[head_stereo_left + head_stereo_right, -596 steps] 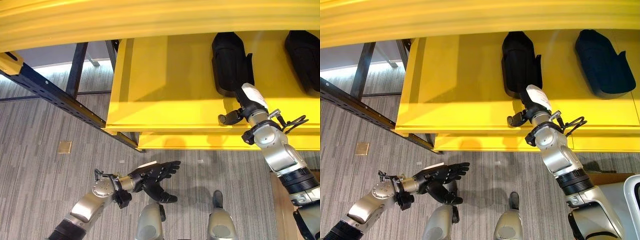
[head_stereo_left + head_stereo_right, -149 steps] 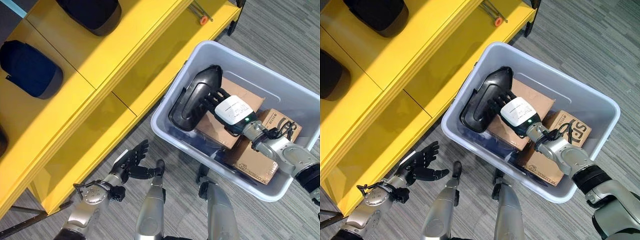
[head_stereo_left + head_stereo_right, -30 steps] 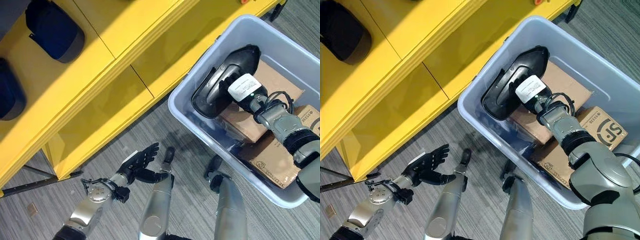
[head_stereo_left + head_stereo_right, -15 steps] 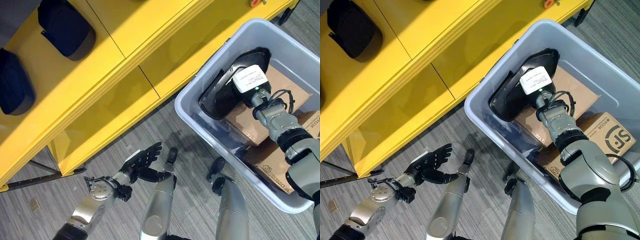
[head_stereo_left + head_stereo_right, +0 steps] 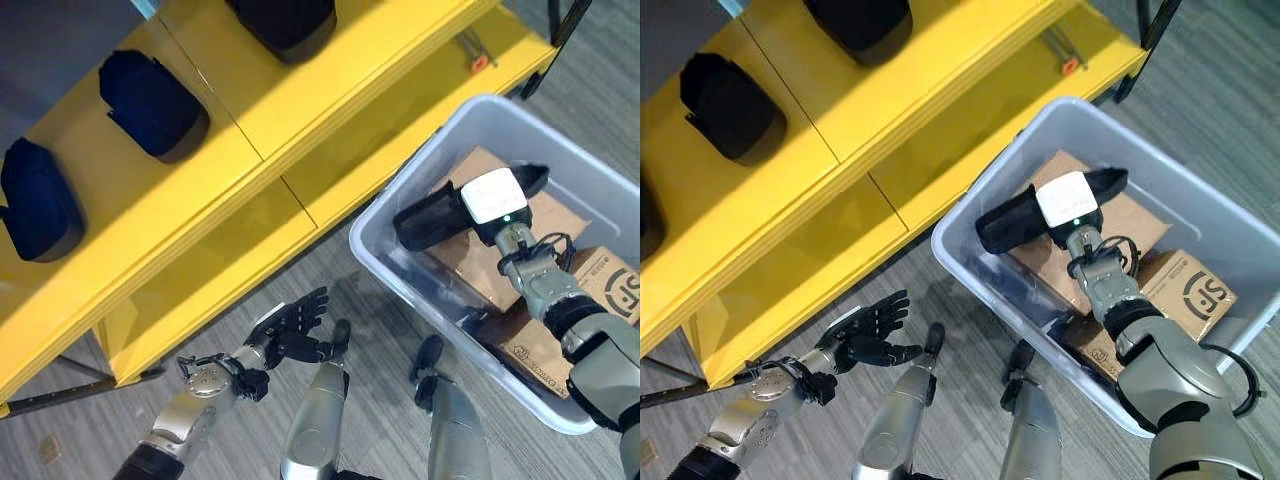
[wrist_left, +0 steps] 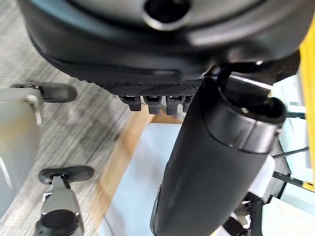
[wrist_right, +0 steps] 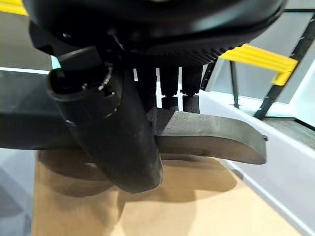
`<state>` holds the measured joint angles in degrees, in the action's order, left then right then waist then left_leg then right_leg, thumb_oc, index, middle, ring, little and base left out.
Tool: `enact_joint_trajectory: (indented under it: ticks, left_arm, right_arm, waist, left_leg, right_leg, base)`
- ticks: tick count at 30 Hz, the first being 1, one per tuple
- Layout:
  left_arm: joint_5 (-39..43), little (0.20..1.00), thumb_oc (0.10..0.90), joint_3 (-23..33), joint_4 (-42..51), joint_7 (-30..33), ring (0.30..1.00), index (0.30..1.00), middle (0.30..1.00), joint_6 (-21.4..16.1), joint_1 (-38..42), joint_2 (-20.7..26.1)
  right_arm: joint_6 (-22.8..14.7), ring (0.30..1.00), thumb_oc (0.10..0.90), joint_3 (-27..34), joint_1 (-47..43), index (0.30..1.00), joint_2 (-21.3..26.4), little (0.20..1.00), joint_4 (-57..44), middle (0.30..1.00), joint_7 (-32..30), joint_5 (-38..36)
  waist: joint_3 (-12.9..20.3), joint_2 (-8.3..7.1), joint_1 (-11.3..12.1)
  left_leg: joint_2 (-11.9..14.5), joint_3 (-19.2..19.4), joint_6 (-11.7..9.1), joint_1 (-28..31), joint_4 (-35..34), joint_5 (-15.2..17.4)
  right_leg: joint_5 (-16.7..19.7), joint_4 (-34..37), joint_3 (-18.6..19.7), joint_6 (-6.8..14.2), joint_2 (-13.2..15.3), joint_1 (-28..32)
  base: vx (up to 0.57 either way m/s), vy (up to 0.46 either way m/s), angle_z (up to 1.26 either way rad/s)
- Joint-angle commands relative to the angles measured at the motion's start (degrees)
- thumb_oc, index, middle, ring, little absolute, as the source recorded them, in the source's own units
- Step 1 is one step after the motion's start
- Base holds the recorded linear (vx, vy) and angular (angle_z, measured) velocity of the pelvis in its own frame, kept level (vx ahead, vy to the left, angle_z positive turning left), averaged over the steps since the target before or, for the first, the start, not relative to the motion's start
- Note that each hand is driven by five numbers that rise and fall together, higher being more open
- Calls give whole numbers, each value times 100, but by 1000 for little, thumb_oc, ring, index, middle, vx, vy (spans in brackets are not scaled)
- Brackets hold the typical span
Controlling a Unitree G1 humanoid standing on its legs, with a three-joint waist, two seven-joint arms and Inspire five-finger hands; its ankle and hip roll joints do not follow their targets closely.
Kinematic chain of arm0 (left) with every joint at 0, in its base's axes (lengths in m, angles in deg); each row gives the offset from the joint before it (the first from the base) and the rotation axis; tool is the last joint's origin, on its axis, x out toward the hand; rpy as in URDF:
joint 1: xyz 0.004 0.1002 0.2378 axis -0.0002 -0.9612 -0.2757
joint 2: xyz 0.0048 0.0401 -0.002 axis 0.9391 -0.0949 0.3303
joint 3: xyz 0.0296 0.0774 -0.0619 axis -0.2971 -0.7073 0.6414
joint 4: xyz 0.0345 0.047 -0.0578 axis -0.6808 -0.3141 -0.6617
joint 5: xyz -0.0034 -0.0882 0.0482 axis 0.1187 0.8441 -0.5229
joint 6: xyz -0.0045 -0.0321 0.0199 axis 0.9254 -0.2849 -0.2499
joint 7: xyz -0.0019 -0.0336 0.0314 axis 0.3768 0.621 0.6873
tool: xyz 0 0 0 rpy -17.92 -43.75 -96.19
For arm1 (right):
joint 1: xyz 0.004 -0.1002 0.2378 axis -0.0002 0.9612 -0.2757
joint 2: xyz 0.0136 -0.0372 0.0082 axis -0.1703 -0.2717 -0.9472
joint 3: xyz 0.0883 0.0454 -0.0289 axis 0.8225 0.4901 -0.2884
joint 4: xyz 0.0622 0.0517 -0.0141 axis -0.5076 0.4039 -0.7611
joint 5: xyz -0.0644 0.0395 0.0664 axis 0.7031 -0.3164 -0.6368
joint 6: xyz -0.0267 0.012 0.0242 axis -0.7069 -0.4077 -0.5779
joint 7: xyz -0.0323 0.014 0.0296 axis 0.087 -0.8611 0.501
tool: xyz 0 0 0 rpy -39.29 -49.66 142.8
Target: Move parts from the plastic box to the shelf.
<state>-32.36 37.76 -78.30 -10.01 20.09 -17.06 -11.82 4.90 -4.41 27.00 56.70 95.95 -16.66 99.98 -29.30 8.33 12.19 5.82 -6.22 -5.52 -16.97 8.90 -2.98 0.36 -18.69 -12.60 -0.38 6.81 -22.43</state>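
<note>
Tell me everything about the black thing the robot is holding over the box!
The black part is long, dark and matte, like moulded plastic or foam, with one end tapering to a blunt tip. It lies roughly level, held in the right hand, whose fingers and thumb curl round its middle. It hangs inside the grey plastic box, above the brown cardboard boxes; the right wrist view shows it lifted clear of the cardboard, casting a shadow below.
</note>
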Motion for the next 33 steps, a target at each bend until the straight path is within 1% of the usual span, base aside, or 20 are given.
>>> enact_joint_trajectory:
  ticks: [1,3,8,10,12,13,14,16,18,19,20,21,23,24,25,26,27,31,32,33]
  left_arm:
    - [32,1000,900,144,445,-255,1000,1000,1000,-300,-45,-148]
    - [17,1000,900,167,421,-258,1000,1000,1000,-256,-11,-185]
    - [-58,1000,900,182,382,-322,1000,1000,1000,-308,-91,-219]
    - [-47,1000,900,250,397,-319,1000,1000,1000,-272,-165,-236]
    - [-25,1000,900,289,406,-323,1000,1000,1000,-227,-197,-246]
    - [-51,1000,900,374,422,-370,1000,1000,1000,-182,-270,-300]
    - [-61,1000,900,393,430,-380,1000,1000,1000,-176,-289,-316]
    - [-97,1000,900,456,446,-400,1000,1000,1000,-97,-364,-372]
    - [-163,1000,900,546,458,-369,1000,1000,1000,2,-460,-470]
    - [-164,1000,900,540,461,-369,1000,1000,1000,4,-464,-466]
    - [-217,1000,900,570,473,-355,1000,1000,1000,11,-475,-496]
    - [-275,1000,900,589,473,-333,1000,1000,1000,-25,-494,-519]
    - [-411,1000,900,678,541,-242,1000,1000,1000,-93,-532,-548]
    - [-516,1000,900,713,550,-197,1000,1000,1000,-177,-533,-559]
    - [-724,1000,900,815,544,-30,1000,1000,1000,-357,-521,-559]
    - [-937,1000,900,878,530,119,1000,1000,1000,-538,-510,-546]
    - [-1199,1000,900,905,520,235,1000,1000,1000,-718,-496,-537]
    - [-1766,1000,900,987,527,664,1000,1000,1000,-1089,-427,-452]
    - [-2160,1000,900,1102,556,853,1000,1000,1000,-1325,-366,-409]
    - [-2416,1000,900,1149,569,958,1000,1000,1000,-1443,-324,-370]
  right_arm:
    - [154,300,400,151,-447,300,403,300,-479,300,-581,12]
    - [142,300,400,168,-422,300,465,300,-659,300,-584,-53]
    - [74,300,400,380,-192,300,681,300,-1203,300,-658,-302]
    - [21,300,400,639,50,300,804,300,-1604,300,-471,-612]
    - [11,300,400,748,184,300,850,300,-1771,300,-415,-591]
    - [-42,300,400,957,444,300,924,300,-2101,300,-240,-627]
    - [-76,300,400,1009,504,300,941,300,-2177,300,-209,-658]
    - [-223,300,400,1249,735,300,1031,300,-2566,300,160,-664]
    - [-310,300,400,1615,1173,300,1096,300,-3240,300,785,-1256]
    - [-300,300,400,1636,1198,300,1105,300,-3269,300,804,-1257]
    - [-303,300,400,1750,1322,300,1071,300,-3455,300,1199,-1641]
    - [-212,300,400,1864,1461,300,1026,300,-3658,300,1567,-1890]
    - [70,300,400,2087,1713,300,930,300,-4004,300,2360,-2713]
    - [184,300,400,2150,1782,300,861,300,-4096,300,2669,-2928]
    - [447,300,400,2311,1957,300,752,300,-4399,300,3291,-3179]
    - [527,300,400,2402,2086,300,709,300,-4535,300,3629,-3292]
    - [572,300,400,2474,2189,300,700,300,-4645,300,3860,-3317]
    - [707,300,400,2702,2430,300,782,300,-5007,300,4427,-3489]
    - [821,300,400,2854,2586,300,853,300,-5266,300,4822,-3660]
    - [897,300,400,2922,2636,300,887,300,-5389,300,5051,-3734]
  waist:
    - [-49,-189,-100]
    - [-3,-233,-132]
    - [334,-400,-215]
    - [532,-500,-275]
    - [612,-542,-301]
    - [788,-630,-367]
    - [832,-650,-385]
    - [1053,-733,-468]
    - [1424,-856,-626]
    - [1428,-858,-618]
    - [1535,-895,-675]
    - [1610,-926,-724]
    - [1717,-985,-812]
    - [1747,-998,-850]
    - [1817,-1038,-913]
    - [1859,-1071,-949]
    - [1884,-1096,-976]
    - [1922,-1153,-1053]
    - [1967,-1207,-1112]
    - [1999,-1229,-1143]
  left_leg:
    - [118,84,232,231,-757,-594]
    - [126,100,226,435,-826,-589]
    - [140,153,200,759,-1006,-557]
    - [148,205,184,887,-1050,-523]
    - [157,237,178,961,-1075,-510]
    - [171,315,166,1106,-1119,-479]
    - [175,333,164,1147,-1132,-469]
    - [179,409,153,1338,-1203,-429]
    - [178,538,146,1623,-1331,-350]
    - [178,541,147,1627,-1332,-347]
    - [176,572,143,1699,-1360,-310]
    - [176,627,136,1771,-1390,-280]
    - [182,729,122,1890,-1390,-186]
    - [188,761,116,1923,-1390,-161]
    - [205,867,112,1993,-1390,-91]
    - [202,921,109,2028,-1390,-56]
    - [196,940,111,2053,-1390,-47]
    - [184,1008,130,2128,-1390,-9]
    - [168,1067,139,2180,-1390,41]
    - [158,1093,140,2209,-1390,71]
  right_leg:
    - [-945,-216,217,79,-98,970]
    - [-821,50,226,104,-89,1232]
    - [-623,539,242,161,-50,1663]
    - [-540,737,259,202,-20,1851]
    - [-498,829,268,222,-12,1935]
    - [-402,1011,303,265,8,2086]
    - [-376,1056,312,276,12,2122]
    - [-239,1282,360,338,34,2271]
    - [18,1692,455,455,61,2481]
    - [29,1714,456,457,60,2494]
    - [117,1850,489,496,70,2540]
    - [219,2004,516,534,78,2589]
    - [417,2302,567,616,108,2674]
    - [449,2339,583,631,117,2676]
    - [463,2369,586,648,120,2685]
    - [465,2369,570,654,110,2695]
    - [486,2369,576,664,110,2695]
    - [491,2360,599,655,96,2711]
    - [470,2369,637,653,71,2746]
    - [454,2369,668,655,58,2759]
  base:
    - [24,116,-16]
    - [31,102,-10]
    - [46,98,-9]
    - [70,111,-9]
    - [61,84,-5]
    - [56,98,-4]
    - [100,135,-10]
    - [106,131,-15]
    - [114,148,-12]
    - [75,80,-19]
    - [46,55,-23]
    - [49,83,-18]
    - [18,76,-20]
    - [1,82,-16]
    - [-8,76,-6]
    - [-6,67,-11]
    - [-8,39,-18]
    - [-16,33,-13]
    - [-22,32,-10]
    - [-36,40,-11]
